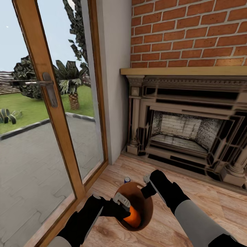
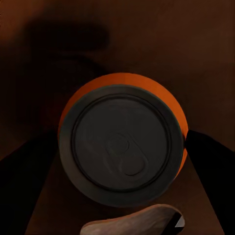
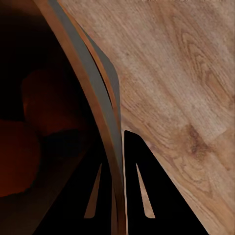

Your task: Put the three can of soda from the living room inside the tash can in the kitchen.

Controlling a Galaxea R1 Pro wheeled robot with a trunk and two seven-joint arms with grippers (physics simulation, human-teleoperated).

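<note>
While the left gripper [image 1: 124,204] reaches into the bucket [image 1: 148,210], its fingers [image 2: 205,156] sit either side of an orange can [image 2: 122,142], clenched on it inside the tan interior. Across from it, the right gripper [image 1: 148,183] pinches the bucket's rim [image 3: 105,147] between its fingers. A blue can [image 1: 127,179] stands on the wood floor [image 1: 206,202] just beyond the bucket, toward the fireplace [image 1: 185,127].

Light wood floor [image 1: 206,206], tash can [image 1: 145,219] and blue can [image 1: 127,179] standing on it
</note>
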